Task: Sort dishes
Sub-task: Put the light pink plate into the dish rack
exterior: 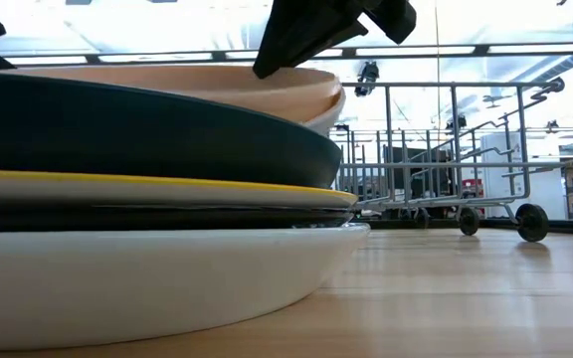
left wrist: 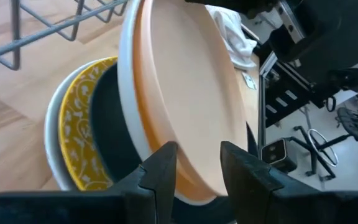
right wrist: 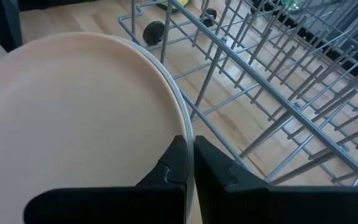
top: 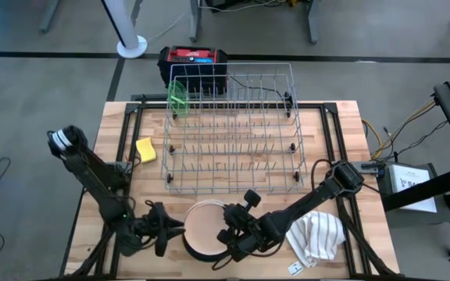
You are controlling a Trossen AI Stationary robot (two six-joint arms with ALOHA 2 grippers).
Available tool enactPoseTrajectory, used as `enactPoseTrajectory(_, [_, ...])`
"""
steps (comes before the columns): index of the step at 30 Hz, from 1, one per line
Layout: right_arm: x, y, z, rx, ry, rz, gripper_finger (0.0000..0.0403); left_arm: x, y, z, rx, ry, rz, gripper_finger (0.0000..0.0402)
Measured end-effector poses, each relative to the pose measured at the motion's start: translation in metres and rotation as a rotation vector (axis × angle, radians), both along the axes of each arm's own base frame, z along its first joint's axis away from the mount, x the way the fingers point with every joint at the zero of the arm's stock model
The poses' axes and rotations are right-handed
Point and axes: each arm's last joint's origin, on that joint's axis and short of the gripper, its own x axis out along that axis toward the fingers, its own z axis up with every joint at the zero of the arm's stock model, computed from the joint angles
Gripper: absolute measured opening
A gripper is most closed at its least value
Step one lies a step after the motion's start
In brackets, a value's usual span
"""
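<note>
A stack of dishes [top: 204,231] stands near the table's front edge. A peach plate [left wrist: 188,93] lies on top, then a white one [exterior: 332,111], a black one [exterior: 167,129], a yellow-patterned one [left wrist: 79,134] and a white bowl [exterior: 167,283] at the bottom. My right gripper [right wrist: 190,158] is shut on the top plate's right rim. My left gripper [left wrist: 199,168] is at the stack's left side, its fingers apart on either side of the peach rim. A lime-green dish [top: 178,97] stands upright in the wire rack [top: 233,129]. My right gripper pinches the peach plate's thin rim [right wrist: 187,134] on the stack's right side between its two fingers. The fingers slant down from the table's right. The plate lies on the white dish below it. Whether my left gripper's fingers [left wrist: 235,163] touch the rim, I cannot tell.
The wire rack fills the middle of the table, just beyond the stack. A yellow sponge [top: 145,150] lies left of the rack. A white striped cloth [top: 316,236] lies at the near right. A black and red box [top: 194,62] stands behind the rack.
</note>
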Motion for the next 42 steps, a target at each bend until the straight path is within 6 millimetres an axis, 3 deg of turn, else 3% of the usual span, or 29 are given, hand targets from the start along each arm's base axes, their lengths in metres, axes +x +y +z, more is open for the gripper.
enactPoseTrajectory(7, [-0.001,0.001,0.0,-0.014,-0.004,-0.002,0.0,0.01,-0.007,0.0,0.038,0.014,0.002,0.0115])
enactPoseTrajectory(19, [-0.005,0.012,0.002,-0.029,-0.057,0.001,0.0,0.006,0.003,0.005,0.081,0.095,0.088,0.0115])
enactPoseTrajectory(34, [-0.005,0.011,0.002,-0.04,-0.078,-0.013,0.0,0.011,-0.001,0.015,0.191,0.054,0.036,0.0113])
enactPoseTrajectory(37, [-0.005,0.012,0.001,-0.03,-0.079,-0.015,0.0,0.011,0.0,0.014,0.196,0.057,0.037,0.0093])
enactPoseTrajectory(42, [-0.005,0.012,0.001,0.022,-0.096,-0.033,0.0,0.01,0.005,0.006,0.199,0.066,0.072,0.0017])
